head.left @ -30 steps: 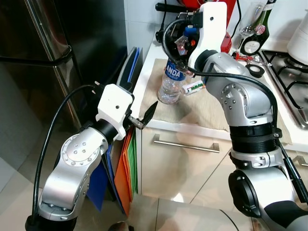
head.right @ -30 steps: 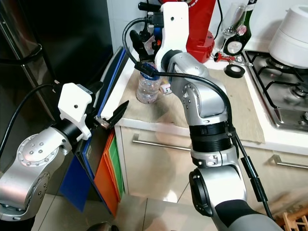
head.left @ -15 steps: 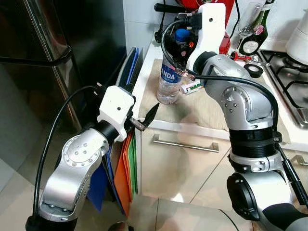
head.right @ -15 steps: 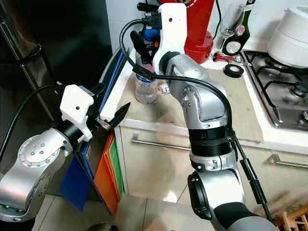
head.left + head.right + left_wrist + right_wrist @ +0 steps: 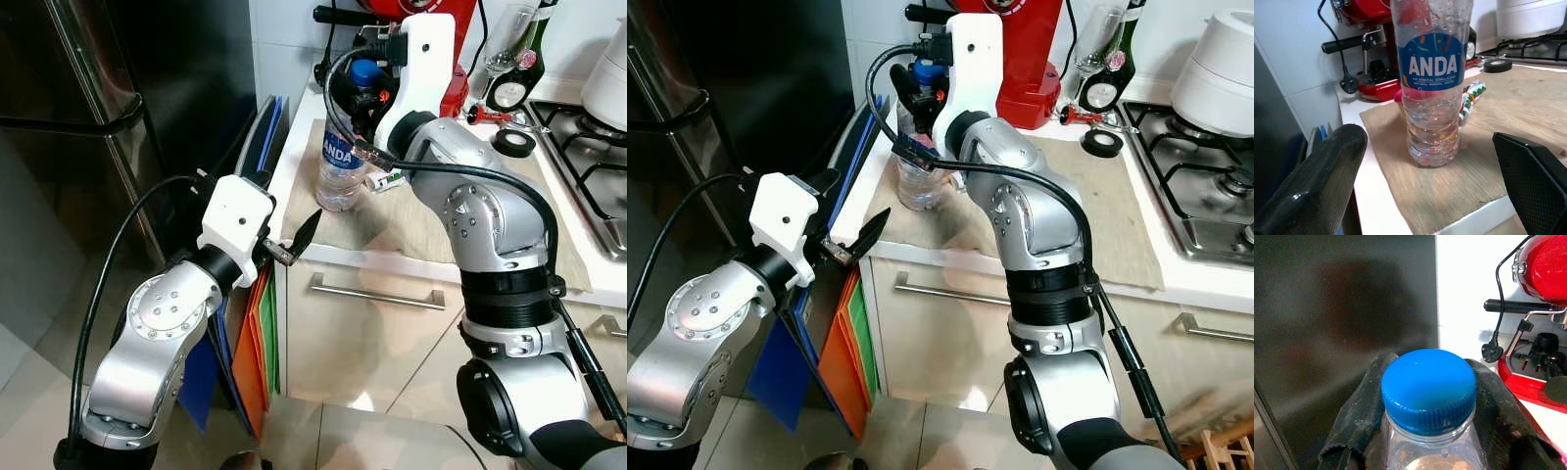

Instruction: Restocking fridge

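**One water bottle gripped at the neck, left arm standing by**

One clear water bottle (image 5: pixel 345 157) with a blue cap (image 5: pixel 1428 384) and a blue ANDA label stands upright on a beige cloth mat (image 5: pixel 411 211) at the near-left part of the white counter (image 5: pixel 294 162). Right gripper (image 5: pixel 911 93) is at the bottle's top; in the right wrist view both black fingers (image 5: pixel 1359 416) press against the neck just under the cap, one on each side, closed on it. Left gripper (image 5: pixel 294 238) hangs off the counter's near-left edge, near the bottle but apart from it, fingers spread wide with nothing between them; its wrist view looks straight at the bottle (image 5: pixel 1431 81).

Dark steel fridge (image 5: pixel 88 117) stands to the left, door closed. Coloured folders (image 5: pixel 257 343) sit upright between fridge and cabinet. Far along the counter: red coffee machine (image 5: pixel 1034 59), dark bottle (image 5: pixel 519 73), roll of black tape (image 5: pixel 511 143). Gas hob (image 5: pixel 588 147) to the right. Small packet (image 5: pixel 387 179) lies just right of the bottle.
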Tool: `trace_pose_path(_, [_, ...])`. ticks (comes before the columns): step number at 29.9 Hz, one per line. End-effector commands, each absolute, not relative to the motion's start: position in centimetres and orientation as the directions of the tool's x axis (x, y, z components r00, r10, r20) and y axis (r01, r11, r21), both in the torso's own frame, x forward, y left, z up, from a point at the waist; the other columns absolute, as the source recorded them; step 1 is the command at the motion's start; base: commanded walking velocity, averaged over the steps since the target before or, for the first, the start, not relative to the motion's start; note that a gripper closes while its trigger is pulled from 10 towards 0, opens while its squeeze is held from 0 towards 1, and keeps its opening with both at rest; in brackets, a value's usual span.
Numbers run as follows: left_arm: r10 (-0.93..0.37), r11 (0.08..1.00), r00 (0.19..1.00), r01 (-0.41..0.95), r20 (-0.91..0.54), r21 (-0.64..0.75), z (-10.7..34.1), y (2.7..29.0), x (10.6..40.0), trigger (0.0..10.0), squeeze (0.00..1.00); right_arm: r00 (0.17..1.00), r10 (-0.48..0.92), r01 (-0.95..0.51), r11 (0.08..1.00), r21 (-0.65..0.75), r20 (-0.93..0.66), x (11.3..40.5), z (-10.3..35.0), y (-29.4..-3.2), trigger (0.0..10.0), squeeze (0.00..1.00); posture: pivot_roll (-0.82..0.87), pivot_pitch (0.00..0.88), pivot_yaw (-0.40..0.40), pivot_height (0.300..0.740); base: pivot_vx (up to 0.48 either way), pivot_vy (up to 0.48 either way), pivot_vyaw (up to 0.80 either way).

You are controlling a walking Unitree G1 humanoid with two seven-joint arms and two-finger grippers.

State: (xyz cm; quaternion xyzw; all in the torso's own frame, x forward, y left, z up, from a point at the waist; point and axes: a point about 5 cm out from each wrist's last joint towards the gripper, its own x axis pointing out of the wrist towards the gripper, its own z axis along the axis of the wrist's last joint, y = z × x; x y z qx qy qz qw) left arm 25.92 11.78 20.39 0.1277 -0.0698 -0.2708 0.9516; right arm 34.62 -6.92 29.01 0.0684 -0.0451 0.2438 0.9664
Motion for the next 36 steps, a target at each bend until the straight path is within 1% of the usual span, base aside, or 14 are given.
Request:
trace_pose_path(1, [-0.538, 0.817, 0.840, 0.497, 0.075, 0.293, 20.6, 11.5, 26.1, 10.0, 0.00, 0.877, 0.457, -0.476, 0.868, 0.140, 0.150, 34.3, 29.4, -7.5, 0.0, 0.00, 0.05, 0.000, 0.001, 0.740, 0.000, 0.000, 0.00])
trace_pose_path(5, [-0.532, 0.822, 0.842, 0.490, 0.086, 0.290, 20.7, 11.5, 26.1, 10.0, 0.00, 0.846, 0.435, -0.503, 0.843, 0.190, 0.308, 32.8, 32.1, -9.3, 0.0, 0.00, 0.05, 0.000, -0.005, 0.740, 0.000, 0.000, 0.00])
trace_pose_path(6, [-0.529, 0.825, 0.844, 0.487, 0.088, 0.287, 20.7, 11.5, 26.1, 10.0, 0.00, 0.838, 0.427, -0.504, 0.844, 0.183, 0.339, 32.3, 32.7, -9.9, 6.2, 0.00, 0.05, 0.000, -0.004, 0.740, 0.000, 0.000, 0.00])
trace_pose_path(7, [-0.527, 0.827, 0.845, 0.485, 0.091, 0.284, 20.8, 11.5, 26.1, 10.0, 0.00, 0.828, 0.422, -0.508, 0.843, 0.175, 0.370, 31.9, 33.3, -10.5, 10.0, 0.00, 0.04, 0.000, -0.004, 0.740, 0.000, 0.000, 0.00])
trace_pose_path(9, [-0.526, 0.828, 0.846, 0.484, 0.092, 0.283, 20.7, 11.5, 26.1, 10.0, 0.00, 0.822, 0.410, -0.498, 0.854, 0.149, 0.395, 31.4, 33.8, -11.2, 10.0, 0.00, 0.04, 0.000, -0.004, 0.740, 0.000, 0.000, 0.00])
trace_pose_path(10, [-0.529, 0.826, 0.843, 0.487, 0.092, 0.283, 20.7, 11.2, 26.0, 10.0, 0.00, 0.821, 0.351, -0.440, 0.892, 0.106, 0.451, 30.4, 34.5, -13.1, 10.0, 0.00, 0.03, 0.002, 0.001, 0.740, 0.000, 0.000, -0.80])
trace_pose_path(13, [-0.531, 0.824, 0.842, 0.489, 0.092, 0.284, 20.6, 11.1, 26.0, 10.0, 0.00, 0.822, 0.324, -0.412, 0.906, 0.098, 0.468, 30.1, 34.7, -13.8, 10.0, 0.00, 0.03, 0.001, 0.001, 0.740, 0.000, 0.000, -0.80])
trace_pose_path(15, [-0.543, 0.818, 0.833, 0.497, 0.103, 0.291, 20.7, 10.5, 26.1, 10.0, 0.00, 0.851, 0.228, -0.313, 0.943, 0.109, 0.472, 29.1, 33.9, -16.0, 10.0, 0.00, 0.01, 0.000, 0.005, 0.740, 0.000, 0.000, -0.80])
trace_pose_path(16, [-0.543, 0.818, 0.833, 0.497, 0.103, 0.291, 20.7, 10.5, 26.1, 10.0, 0.00, 0.851, 0.228, -0.313, 0.943, 0.109, 0.472, 29.1, 33.9, -16.0, 10.0, 0.00, 0.01, 0.000, 0.005, 0.740, 0.000, 0.000, -0.80])
trace_pose_path(17, [-0.545, 0.818, 0.831, 0.495, 0.116, 0.295, 20.9, 10.1, 26.3, 10.0, 0.00, 0.867, 0.189, -0.274, 0.954, 0.125, 0.460, 28.5, 33.1, -17.1, 10.0, 0.00, 0.01, 0.000, 0.004, 0.740, 0.000, 0.000, -0.80])
trace_pose_path(24, [-0.544, 0.820, 0.828, 0.490, 0.137, 0.297, 21.2, 9.4, 26.8, 10.0, 0.00, 0.872, 0.183, -0.292, 0.939, 0.183, 0.454, 26.4, 32.1, -18.6, 10.0, 0.00, -0.01, 0.000, 0.024, 0.740, 0.000, 0.000, -0.57])
trace_pose_path(29, [-0.569, 0.804, 0.811, 0.513, 0.137, 0.302, 21.0, 8.9, 27.0, 10.0, 0.00, 0.883, 0.110, -0.218, 0.957, 0.191, 0.457, 25.3, 32.0, -20.0, 10.0, 0.00, -0.04, 0.000, 0.042, 0.740, 0.000, 0.000, 0.00])
trace_pose_path(31, [-0.531, 0.830, 0.834, 0.474, 0.151, 0.295, 21.1, 9.2, 27.7, 10.0, 0.00, 0.893, 0.055, -0.152, 0.971, 0.185, 0.446, 24.8, 31.7, -20.9, 10.0, 0.00, -0.05, 0.000, 0.042, 0.740, 0.000, 0.000, -0.80])
trace_pose_path(36, [-0.525, 0.838, 0.836, 0.474, 0.160, 0.270, 21.2, 9.4, 28.1, 10.0, 0.00, 0.887, 0.041, -0.158, 0.964, 0.216, 0.461, 24.1, 31.9, -20.9, 10.0, 0.00, -0.05, 0.000, 0.038, 0.740, 0.000, 0.000, -0.80])
